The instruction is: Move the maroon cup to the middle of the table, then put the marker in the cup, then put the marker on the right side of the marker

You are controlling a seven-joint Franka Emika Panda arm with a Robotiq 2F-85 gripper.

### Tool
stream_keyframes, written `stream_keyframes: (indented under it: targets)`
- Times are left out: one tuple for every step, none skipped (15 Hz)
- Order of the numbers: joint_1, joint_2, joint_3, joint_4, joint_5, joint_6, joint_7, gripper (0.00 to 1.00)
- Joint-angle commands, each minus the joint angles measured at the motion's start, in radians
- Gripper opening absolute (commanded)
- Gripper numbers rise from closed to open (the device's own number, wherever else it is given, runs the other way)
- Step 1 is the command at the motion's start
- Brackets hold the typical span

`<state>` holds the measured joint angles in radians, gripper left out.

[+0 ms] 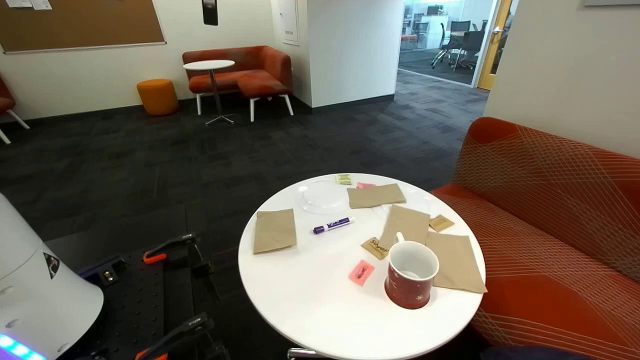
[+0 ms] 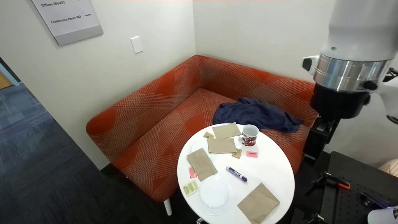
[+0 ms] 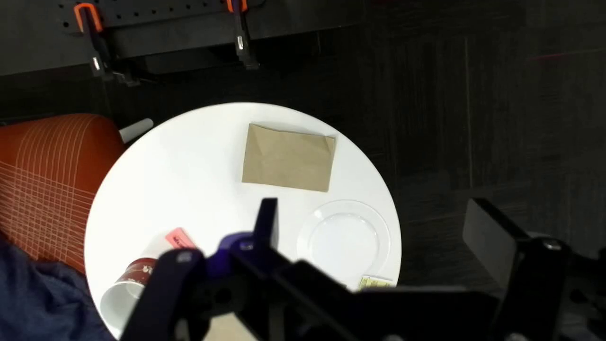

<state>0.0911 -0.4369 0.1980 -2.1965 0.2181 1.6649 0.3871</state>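
The maroon cup [image 1: 406,291] stands upright near the edge of the round white table [image 1: 305,295], beside a brown napkin. It also shows in an exterior view [image 2: 249,141] and at the lower left of the wrist view [image 3: 138,271], partly behind the gripper. The purple-and-white marker [image 1: 333,225] lies flat near the table's middle, also in an exterior view [image 2: 237,174]. In the wrist view I cannot make out the marker; a blurred purple patch shows by the left finger. My gripper [image 3: 371,213] is open and empty, high above the table; its side shows in an exterior view [image 2: 312,152].
Brown napkins [image 1: 275,231] [image 2: 258,203], clear plates [image 3: 344,237] and small packets such as a pink one [image 1: 361,272] lie on the table. A red sofa [image 2: 161,149] with a dark blue cloth [image 2: 255,115] borders it. Clamps [image 3: 241,40] stick out from the robot's base.
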Motion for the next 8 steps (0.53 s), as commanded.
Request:
stream_keyframes:
  targets:
    - [-0.002,0.016,0.005,0.013,-0.01,0.008,0.001,1.0]
    - [-0.004,0.027,0.005,0.022,-0.02,0.012,-0.001,1.0]
    - [-0.006,0.033,0.005,0.026,-0.03,0.015,-0.006,1.0]
    - [-0.006,0.045,-0.002,0.037,-0.037,0.007,-0.022,1.0]
    - [-0.008,0.054,-0.003,0.043,-0.048,0.008,-0.029,1.0]
    - [-0.011,0.066,-0.007,0.053,-0.061,0.006,-0.039,1.0]
    - [-0.014,0.076,-0.009,0.062,-0.078,0.01,-0.044,1.0]
    - [-0.015,0.087,-0.015,0.071,-0.094,0.011,-0.052,1.0]
